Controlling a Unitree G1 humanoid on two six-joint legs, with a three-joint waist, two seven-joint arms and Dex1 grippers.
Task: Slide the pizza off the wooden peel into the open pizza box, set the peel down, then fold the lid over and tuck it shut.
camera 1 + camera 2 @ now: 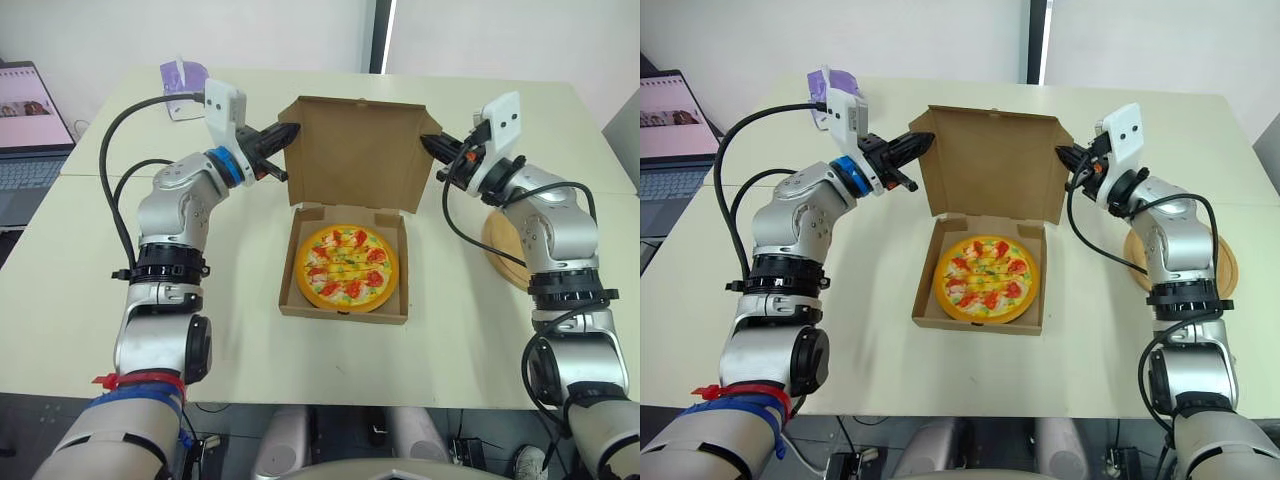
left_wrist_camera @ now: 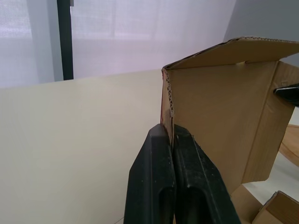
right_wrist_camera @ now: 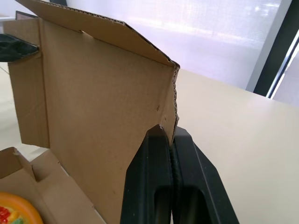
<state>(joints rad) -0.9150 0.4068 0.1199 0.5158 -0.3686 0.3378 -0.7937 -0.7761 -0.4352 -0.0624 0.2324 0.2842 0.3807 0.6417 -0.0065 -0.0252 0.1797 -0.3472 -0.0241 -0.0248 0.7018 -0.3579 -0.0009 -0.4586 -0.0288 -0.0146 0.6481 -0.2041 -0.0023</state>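
Pizza (image 1: 347,266) in box (image 1: 340,315) | your left gripper (image 1: 292,131), right gripper (image 1: 428,143) both clamp upright lid (image 1: 355,150) edges | peel (image 1: 500,255) on table (image 1: 70,290)

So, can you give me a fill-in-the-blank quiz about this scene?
The pizza lies inside the open ____.
The left gripper and right gripper each pinch a side edge of its raised ____.
The wooden peel lies on the table by the robot's ____ arm.
Missing: pizza box; lid; right.

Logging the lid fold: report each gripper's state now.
Left gripper: shut on the lid, left edge.
Right gripper: shut on the lid, right edge.
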